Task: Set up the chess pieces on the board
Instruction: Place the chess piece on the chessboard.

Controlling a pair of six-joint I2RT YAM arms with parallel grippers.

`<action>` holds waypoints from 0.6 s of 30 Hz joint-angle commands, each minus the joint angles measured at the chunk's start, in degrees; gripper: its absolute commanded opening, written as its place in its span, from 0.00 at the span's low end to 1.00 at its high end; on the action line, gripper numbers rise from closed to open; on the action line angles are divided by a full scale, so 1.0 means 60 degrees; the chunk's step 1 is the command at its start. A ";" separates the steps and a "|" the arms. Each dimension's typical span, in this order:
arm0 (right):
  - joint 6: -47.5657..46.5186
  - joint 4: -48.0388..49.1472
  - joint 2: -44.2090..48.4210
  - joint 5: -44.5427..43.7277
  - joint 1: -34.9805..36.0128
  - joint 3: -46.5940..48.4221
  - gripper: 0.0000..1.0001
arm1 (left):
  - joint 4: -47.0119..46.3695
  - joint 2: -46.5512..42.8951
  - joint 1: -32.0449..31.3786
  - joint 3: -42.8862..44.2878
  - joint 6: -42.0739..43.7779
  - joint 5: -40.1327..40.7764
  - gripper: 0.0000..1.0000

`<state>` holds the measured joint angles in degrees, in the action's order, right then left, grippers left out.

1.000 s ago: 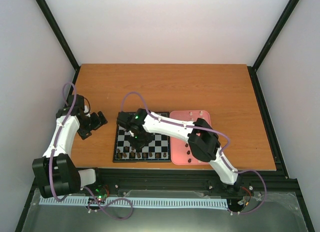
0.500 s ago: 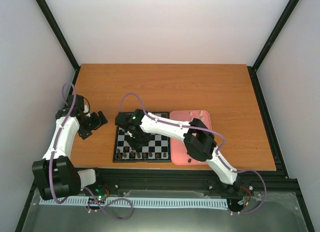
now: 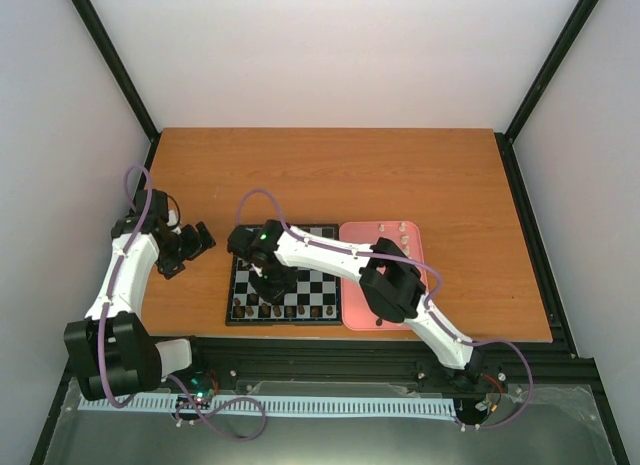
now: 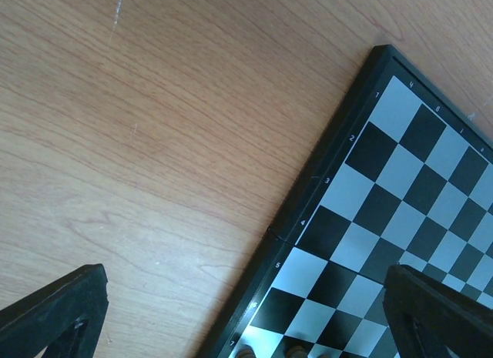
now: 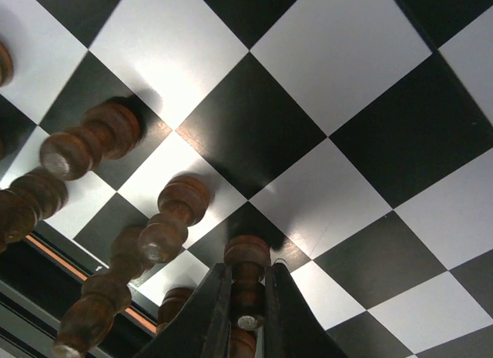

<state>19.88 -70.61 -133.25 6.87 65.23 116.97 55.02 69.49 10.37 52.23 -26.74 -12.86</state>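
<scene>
Over the near-left part of the board [image 3: 318, 285], your R gripper [image 5: 248, 275] was pinching a brown piece [image 5: 246, 254] by its stem, fingers pressed in on both sides, piece upright above a black square. It looked like the placing step for one dark piece, approx one row in from the near edge. You couldn't tell whether its base was touching the square. Judged next move: ease down till the base seats mid-square, spread the fingers just enough, then lift straight up. Neighbours stood just beside it, so sideways drift would likely tip them. Your L gripper [image 4: 245, 296] hung off the board's left edge over the table [image 4: 154, 142], fingers spread wide, nothing btwn them.

Counts: 1 board, 1 pink tray [image 3: 365, 237] against or just beside its right edge, 2 arms. Your R wrist view showed the held piece plus approx 5 other brown pcs [image 5: 173, 215] near it, w/ a 6th cut off at the left frame edge. From above, a dark row [image 3: 280, 310] lined the board's near edge, too small to count. Two pale specks [image 3: 383, 226] sat at the tray's far rim, prob. cream pcs; the arm hid much of the tray. None showed on the board.
</scene>
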 commanded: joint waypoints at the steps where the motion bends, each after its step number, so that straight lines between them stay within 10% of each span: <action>1: -0.0129 -0.0273 -0.0166 0.0078 0.0012 0.0226 0.03 | -0.0214 0.0106 -0.0055 0.0103 0.0122 -0.0087 1.00; 18: -0.0212 -0.0218 -0.0095 -0.0080 0.0012 0.0155 0.18 | -0.0233 0.0206 -0.0048 0.0141 0.0149 -0.0010 1.00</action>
<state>18.85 -71.20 -133.56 7.27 65.23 116.97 54.76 70.65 10.35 52.23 -26.72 -13.06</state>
